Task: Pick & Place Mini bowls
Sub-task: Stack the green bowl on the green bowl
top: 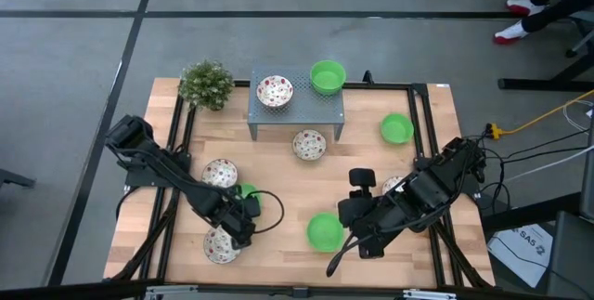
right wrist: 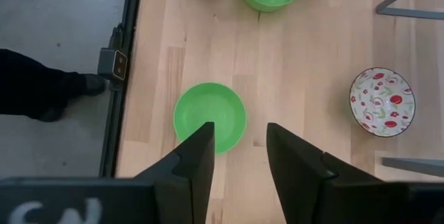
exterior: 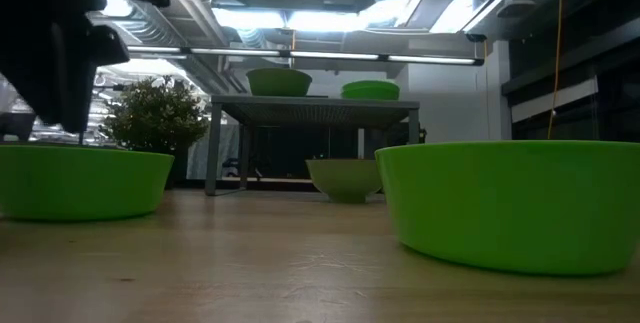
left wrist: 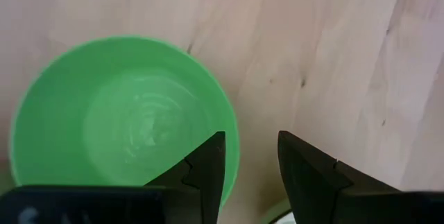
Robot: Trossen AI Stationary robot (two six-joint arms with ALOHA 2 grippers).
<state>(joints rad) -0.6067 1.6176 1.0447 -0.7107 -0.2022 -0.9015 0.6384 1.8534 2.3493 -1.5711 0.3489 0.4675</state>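
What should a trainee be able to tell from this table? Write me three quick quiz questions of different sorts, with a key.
1. True or false: the speckled bowl is the only bowl on the grey stand.
2. One finger of the left gripper hangs over the rim of: A) a green bowl; B) the potted plant; C) a cup.
3. Fill in: the fingers of the right gripper are ____.
Key: 1 false; 2 A; 3 open.
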